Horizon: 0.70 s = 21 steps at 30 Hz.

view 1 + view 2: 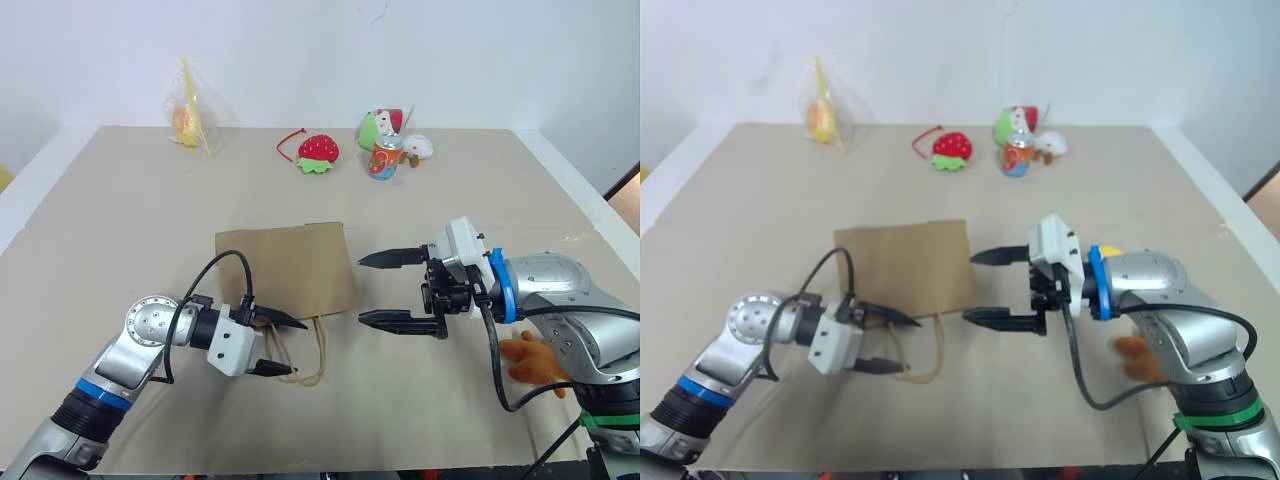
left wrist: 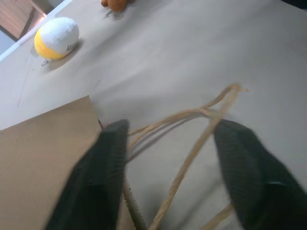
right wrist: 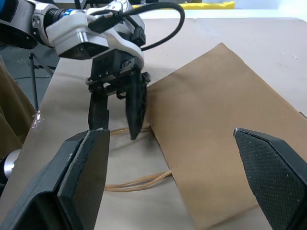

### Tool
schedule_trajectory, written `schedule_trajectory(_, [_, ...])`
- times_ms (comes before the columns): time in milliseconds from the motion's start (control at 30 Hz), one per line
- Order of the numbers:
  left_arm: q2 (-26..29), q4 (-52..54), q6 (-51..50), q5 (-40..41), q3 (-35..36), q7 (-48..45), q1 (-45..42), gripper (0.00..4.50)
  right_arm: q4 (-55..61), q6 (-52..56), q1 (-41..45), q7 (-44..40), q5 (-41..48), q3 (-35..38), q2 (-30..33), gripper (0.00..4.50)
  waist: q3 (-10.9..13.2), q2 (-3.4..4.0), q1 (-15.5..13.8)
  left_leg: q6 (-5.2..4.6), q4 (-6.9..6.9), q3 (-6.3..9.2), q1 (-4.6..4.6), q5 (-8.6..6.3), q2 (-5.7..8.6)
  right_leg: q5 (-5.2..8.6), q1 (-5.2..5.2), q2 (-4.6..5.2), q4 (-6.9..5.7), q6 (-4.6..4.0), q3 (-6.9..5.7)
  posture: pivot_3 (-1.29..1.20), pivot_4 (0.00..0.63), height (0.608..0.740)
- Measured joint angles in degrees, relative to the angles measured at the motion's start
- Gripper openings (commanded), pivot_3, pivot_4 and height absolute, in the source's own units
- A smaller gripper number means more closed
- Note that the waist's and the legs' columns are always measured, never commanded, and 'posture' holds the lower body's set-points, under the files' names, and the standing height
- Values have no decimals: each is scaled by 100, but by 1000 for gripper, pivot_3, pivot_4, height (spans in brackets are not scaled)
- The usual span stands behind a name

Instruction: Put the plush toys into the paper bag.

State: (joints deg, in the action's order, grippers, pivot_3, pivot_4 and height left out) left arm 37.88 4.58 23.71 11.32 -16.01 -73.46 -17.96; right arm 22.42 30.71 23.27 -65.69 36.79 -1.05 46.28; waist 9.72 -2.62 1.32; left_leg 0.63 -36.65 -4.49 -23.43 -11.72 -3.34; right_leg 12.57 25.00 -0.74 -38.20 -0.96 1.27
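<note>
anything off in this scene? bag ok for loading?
The paper bag lies flat and closed on the table, cord handles sprawled toward the robot, so no toy can go in yet. The left gripper straddles the handles with fingers apart; the right gripper hovers open. Nothing is spilled or torn.

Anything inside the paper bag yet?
The paper bag lies flat on the table with no bulge; its inside is hidden. The white egg and brown monkey are still outside.

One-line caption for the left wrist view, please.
Left gripper fingers straddle the cord handles at the flat paper bag mouth; egg plush lies beyond on the table.
</note>
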Motion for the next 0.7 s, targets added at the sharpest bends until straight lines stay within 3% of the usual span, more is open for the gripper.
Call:
schedule_trajectory(133, [-9,-1,-32,34,1,-40,-30,449,0,-16,-5,2,-13,0,0,4500,0,0,0,0,0,0,0,0,1,0,0,-1,0,0,0,0,150,740])
schedule_trajectory(200, [-31,-4,-46,40,1,-34,-39,41,0,-35,-5,2,-21,0,0,4500,0,0,0,0,0,0,0,0,3,0,0,-1,0,0,0,0,150,740])
schedule_trajectory(700, [-105,108,-1400,749,1000,827,-1125,41,124,330,-3,49,205,102,191,4500,0,-1,2,0,0,-1,1,0,6,0,-4,-10,1,4,-1,0,150,740])
